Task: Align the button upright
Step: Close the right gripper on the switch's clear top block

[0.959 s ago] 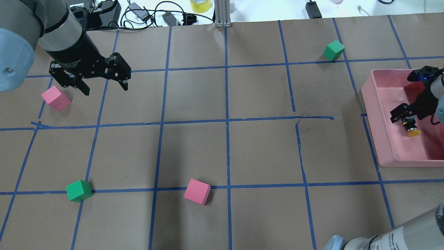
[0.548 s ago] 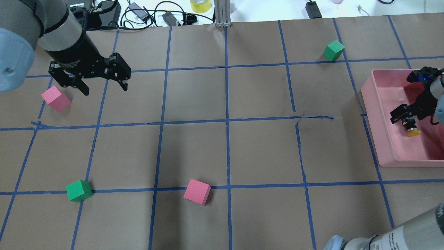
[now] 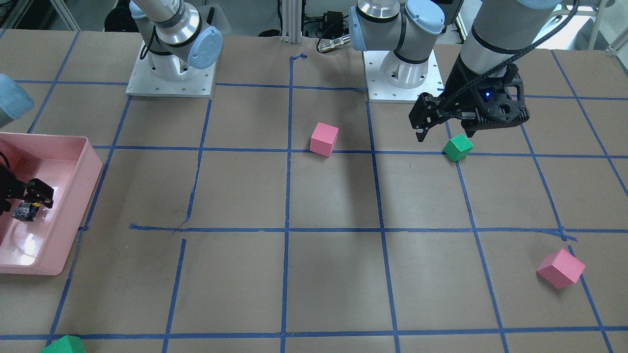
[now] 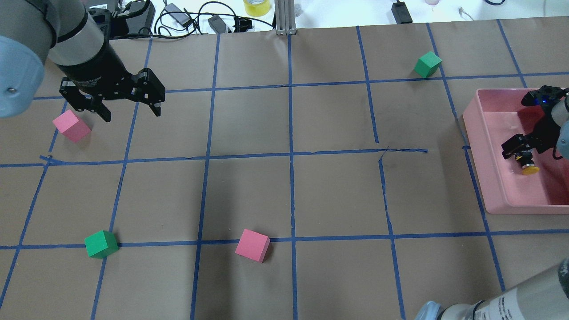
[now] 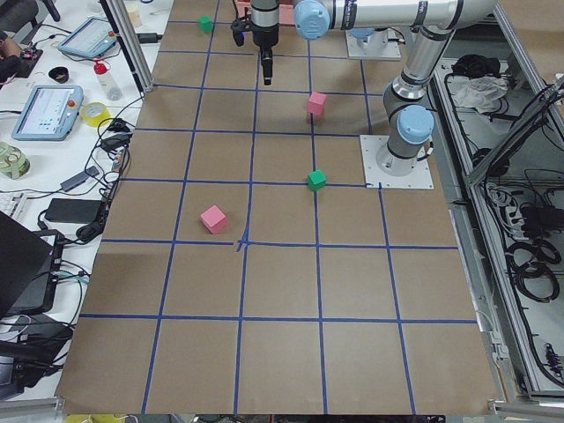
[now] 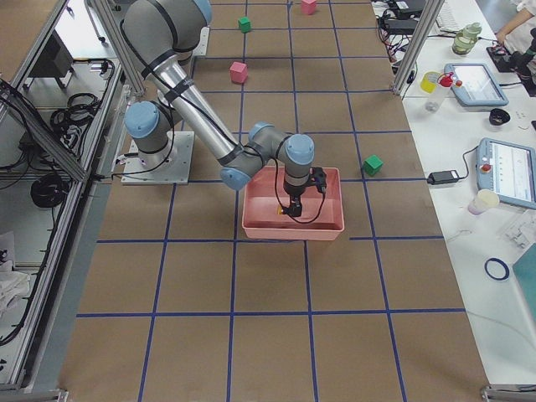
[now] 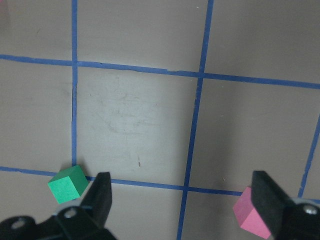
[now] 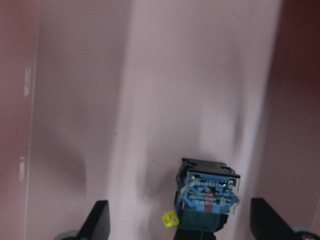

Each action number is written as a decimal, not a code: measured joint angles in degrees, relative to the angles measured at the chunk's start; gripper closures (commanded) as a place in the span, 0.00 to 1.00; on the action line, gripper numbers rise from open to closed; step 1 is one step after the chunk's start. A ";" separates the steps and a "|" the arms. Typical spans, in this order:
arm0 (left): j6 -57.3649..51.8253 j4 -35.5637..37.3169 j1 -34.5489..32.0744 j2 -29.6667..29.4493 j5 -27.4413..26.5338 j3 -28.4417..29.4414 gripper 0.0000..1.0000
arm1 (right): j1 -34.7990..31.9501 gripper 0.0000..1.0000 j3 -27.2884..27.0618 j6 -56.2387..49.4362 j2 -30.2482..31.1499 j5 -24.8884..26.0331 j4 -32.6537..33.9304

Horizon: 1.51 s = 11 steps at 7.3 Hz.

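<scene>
Overhead and front cameras face oppositely, sharing pink bin point(image 4: 476, 142).

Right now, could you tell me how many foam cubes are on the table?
4. The first pink cube at the left, the second pink cube in the near middle, the first green cube near-left, the second green cube far right. None seems hidden.

Button point(image 4: 527, 165): small push-button switch with a round yellow cap and a black cylindrical body. The right wrist view shows a clear base with blue and silvery parts inside. Pose: not upright. In the overhead view the cap points toward the robot's side of the table and the base end is turned up toward the wrist camera; whether it rests flat on its side cannot be told. Location: inside the pink tray point(image 4: 486, 178) at the table's right end, toward the wall away from the table's middle.
</scene>
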<state>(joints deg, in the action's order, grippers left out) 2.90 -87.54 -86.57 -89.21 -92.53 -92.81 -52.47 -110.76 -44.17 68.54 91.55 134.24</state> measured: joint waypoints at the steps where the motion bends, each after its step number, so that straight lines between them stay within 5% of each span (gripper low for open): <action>1: 0.00 0.00 0.00 0.00 -0.01 -0.06 0.00 | 0.00 0.00 0.05 -0.19 -0.10 0.29 0.17; 11: 0.00 -0.08 0.00 0.09 -0.09 -0.26 0.00 | 0.00 0.01 -0.03 -0.04 -1.23 -3.15 2.78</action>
<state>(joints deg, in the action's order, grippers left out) 2.90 -87.62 -86.57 -89.12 -92.62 -93.08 -52.47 -110.79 -44.21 67.31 88.41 137.02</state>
